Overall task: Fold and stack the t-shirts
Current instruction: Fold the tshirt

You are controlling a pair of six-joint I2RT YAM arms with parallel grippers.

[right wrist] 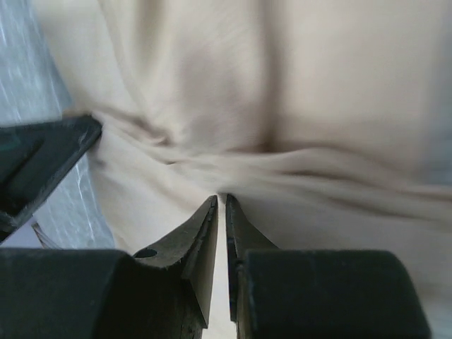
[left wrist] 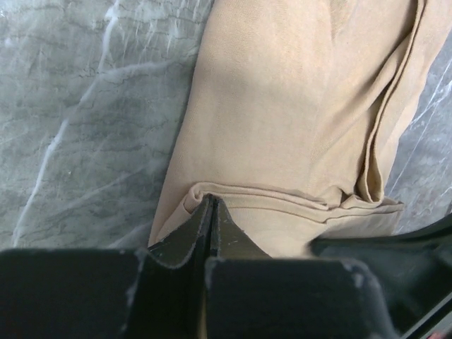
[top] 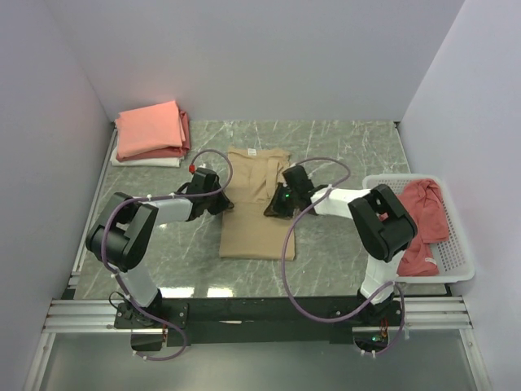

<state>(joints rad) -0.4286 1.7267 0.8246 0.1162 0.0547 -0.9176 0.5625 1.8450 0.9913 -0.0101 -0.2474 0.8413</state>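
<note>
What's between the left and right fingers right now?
Only the tan tee: its fabric spans the whole stretch from the left fingers to the right fingers. The top view shows it best.

Robot lab cell: plain white walls (top: 260, 57), marbled tabletop (top: 342, 147), aluminium mounting rail (top: 81, 314).

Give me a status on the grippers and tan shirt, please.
Left gripper shut on tan shirt edge. Right gripper shut on it too. Nothing in the way.

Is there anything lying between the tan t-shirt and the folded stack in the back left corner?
Nothing visible does. Only bare table separates the tan t-shirt from the folded stack; the left gripper sits at that shirt's left edge.
</note>
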